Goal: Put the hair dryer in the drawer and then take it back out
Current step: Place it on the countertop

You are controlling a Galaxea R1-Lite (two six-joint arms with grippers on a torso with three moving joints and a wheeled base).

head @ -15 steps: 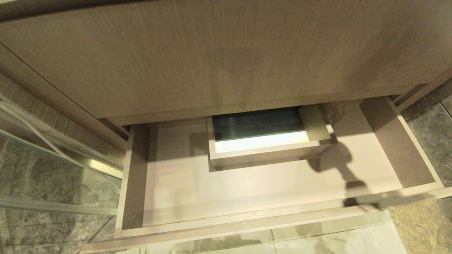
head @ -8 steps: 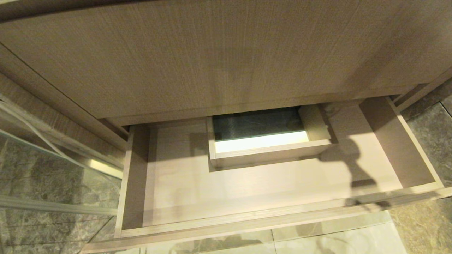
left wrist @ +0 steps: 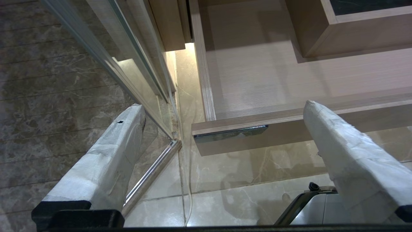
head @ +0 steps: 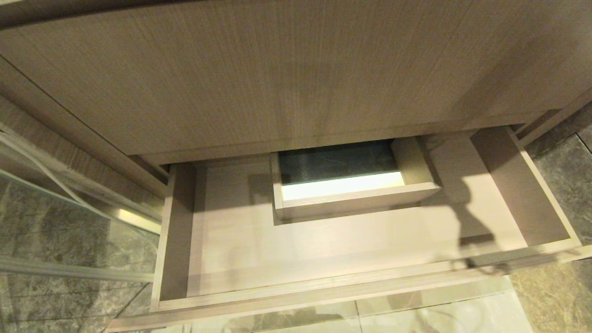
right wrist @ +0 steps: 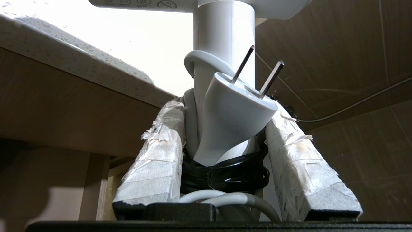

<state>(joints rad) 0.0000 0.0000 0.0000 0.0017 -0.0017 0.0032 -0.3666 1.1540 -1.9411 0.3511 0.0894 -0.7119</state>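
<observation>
drawer [head: 323, 259] pulled open, light wood-grain, lower centre of head view — white hair dryer [right wrist: 225, 42] upright, cord bundled, black-strapped.

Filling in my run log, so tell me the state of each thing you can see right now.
Drawer: pulled open, nothing in it.
Hair dryer: held up outside the drawer, cord bundled, unplugged.
Right gripper: fingers shut on the dryer's handle and cord.
Left gripper: open, idle below the drawer front.

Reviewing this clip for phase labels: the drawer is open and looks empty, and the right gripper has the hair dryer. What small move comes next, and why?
Probably carry it over the drawer and lower it in. The right gripper is clamped on the hair dryer handle, and the drawer floor is bare.
</observation>
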